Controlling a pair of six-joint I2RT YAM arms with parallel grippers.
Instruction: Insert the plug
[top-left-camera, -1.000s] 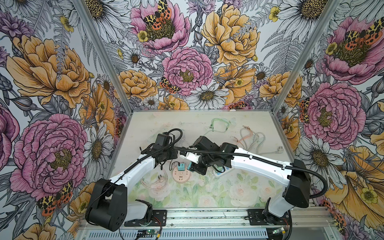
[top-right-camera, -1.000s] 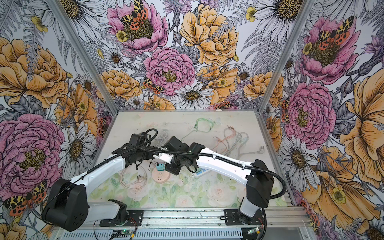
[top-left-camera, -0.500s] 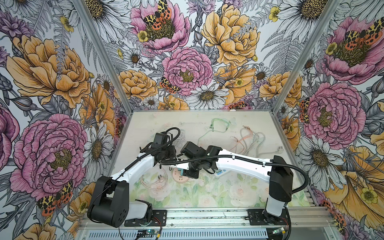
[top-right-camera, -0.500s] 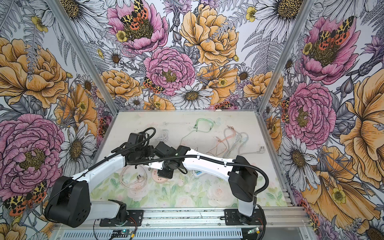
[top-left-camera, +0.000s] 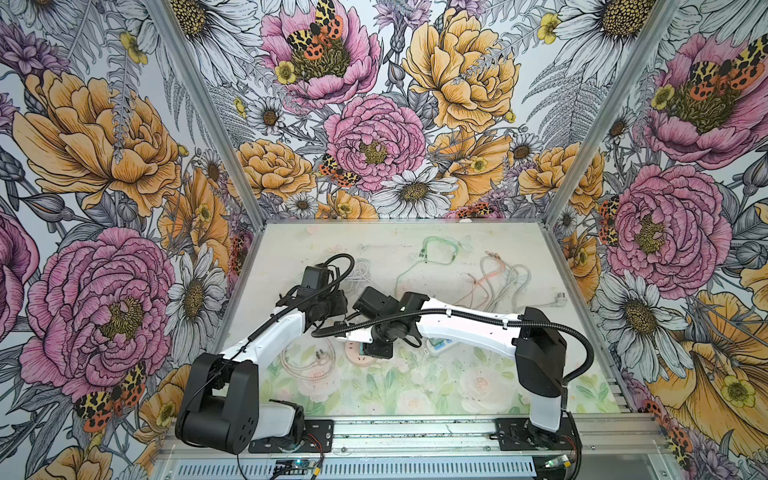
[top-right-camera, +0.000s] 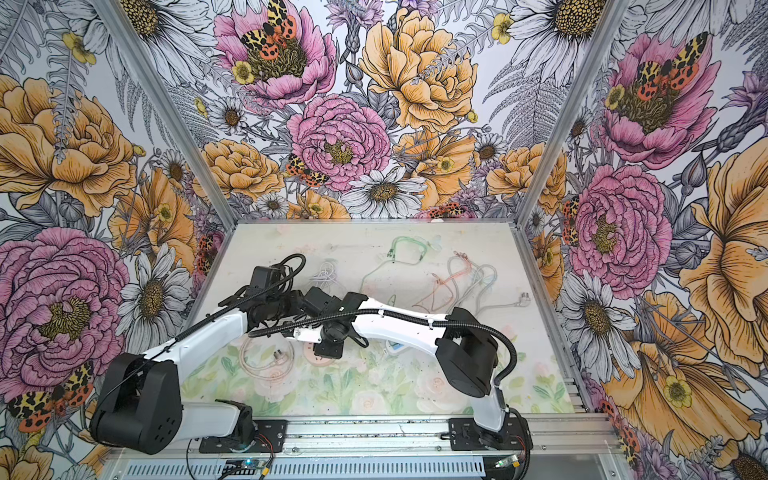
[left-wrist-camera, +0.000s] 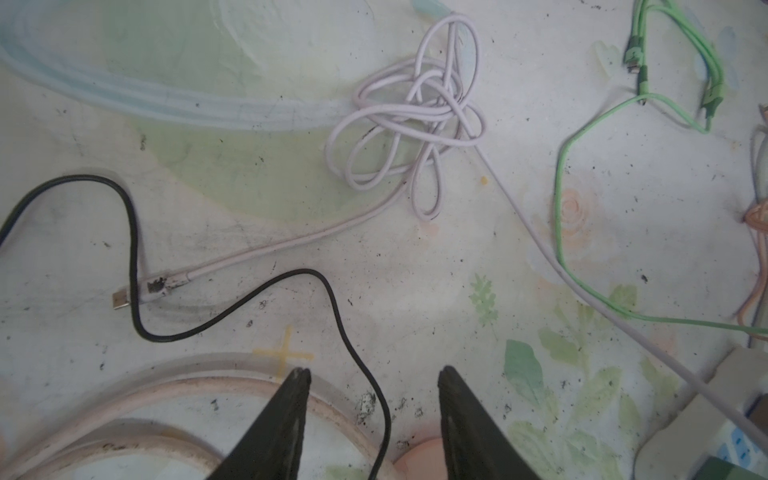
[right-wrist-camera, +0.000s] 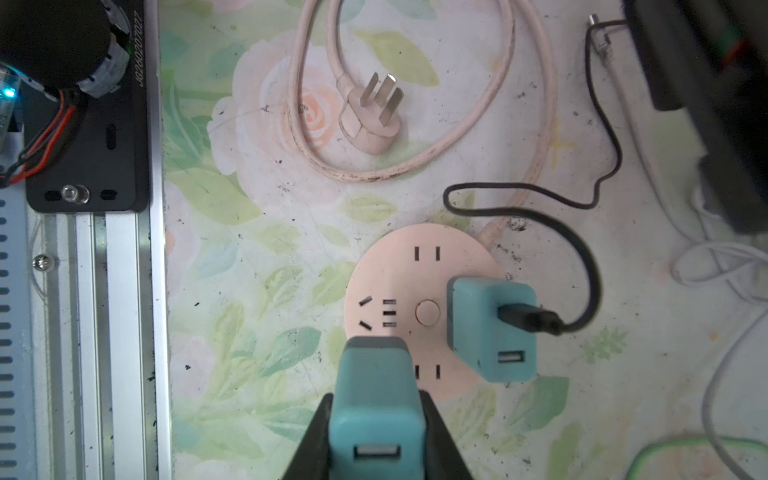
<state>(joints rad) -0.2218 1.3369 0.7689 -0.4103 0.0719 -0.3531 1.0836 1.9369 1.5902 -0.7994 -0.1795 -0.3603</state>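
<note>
The right gripper (right-wrist-camera: 376, 419), clamped on the teal charger (right-wrist-camera: 374, 374), has edged left and now hangs over the pink socket (top-left-camera: 354, 357), lower centre in a top view; insertion looks close. The left gripper (left-wrist-camera: 374, 370) stands apart, empty.

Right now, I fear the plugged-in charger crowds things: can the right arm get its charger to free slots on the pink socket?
Probably yes: the right gripper, shut on the teal charger, is at the pink socket's edge, and the plugged-in charger leaves slots uncovered.
</note>
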